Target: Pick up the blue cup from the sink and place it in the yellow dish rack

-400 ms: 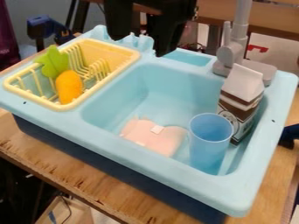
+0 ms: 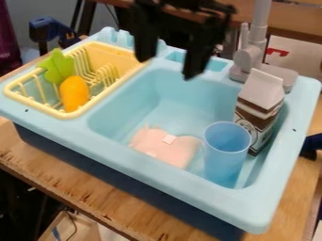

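Light-blue plastic toy sink (image 2: 141,150) sits on a wooden table (image 2: 94,189), and over its back rim hangs the black two-finger gripper (image 2: 168,68), its fingers spread apart. A yellow dish rack (image 2: 108,97) at the sink's left side holds an orange toy carrot (image 2: 75,93) with a green top. Down in the basin lies a flat pink piece (image 2: 160,148) beside a clear blue cup (image 2: 225,153); a brown-and-white carton (image 2: 258,110) stands behind the cup.

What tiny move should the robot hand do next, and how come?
Probably ease the open, empty gripper toward the camera before lowering it: it hangs near the sink's back rim, while the pink thing and blue cup sit nearer the front.
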Motion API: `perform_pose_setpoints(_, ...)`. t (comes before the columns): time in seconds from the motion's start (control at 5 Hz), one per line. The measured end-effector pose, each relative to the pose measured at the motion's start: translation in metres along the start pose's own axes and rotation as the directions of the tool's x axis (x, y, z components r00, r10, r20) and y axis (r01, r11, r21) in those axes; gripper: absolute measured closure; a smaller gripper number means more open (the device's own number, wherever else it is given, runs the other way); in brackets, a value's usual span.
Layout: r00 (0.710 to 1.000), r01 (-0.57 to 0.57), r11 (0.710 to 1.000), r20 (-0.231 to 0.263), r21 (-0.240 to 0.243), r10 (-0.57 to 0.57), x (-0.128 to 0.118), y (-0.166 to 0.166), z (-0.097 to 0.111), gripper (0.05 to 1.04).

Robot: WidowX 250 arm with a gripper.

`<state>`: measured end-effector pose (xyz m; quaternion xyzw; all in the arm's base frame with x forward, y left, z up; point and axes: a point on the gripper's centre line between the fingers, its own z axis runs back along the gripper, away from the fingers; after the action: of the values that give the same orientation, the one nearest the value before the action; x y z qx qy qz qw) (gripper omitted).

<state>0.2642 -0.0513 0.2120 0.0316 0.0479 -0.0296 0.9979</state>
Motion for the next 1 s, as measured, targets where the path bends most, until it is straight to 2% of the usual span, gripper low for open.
perform_pose_setpoints(0.2,0.997,0.073,0.997,0.003,-0.035,-0.072,0.004,-0.016,-0.013,0.079)
perform_pose_setpoints(0.6,0.994,0.106,0.994,-0.028,-0.037,-0.108,0.014,-0.027,-0.042,0.079)
perform_pose_setpoints(0.8,0.995,0.100,0.994,-0.010,-0.040,-0.101,0.022,-0.030,-0.050,0.079)
perform_pose_setpoints(1.0,0.995,0.100,0.993,0.034,-0.061,-0.098,0.029,-0.034,-0.059,0.079)
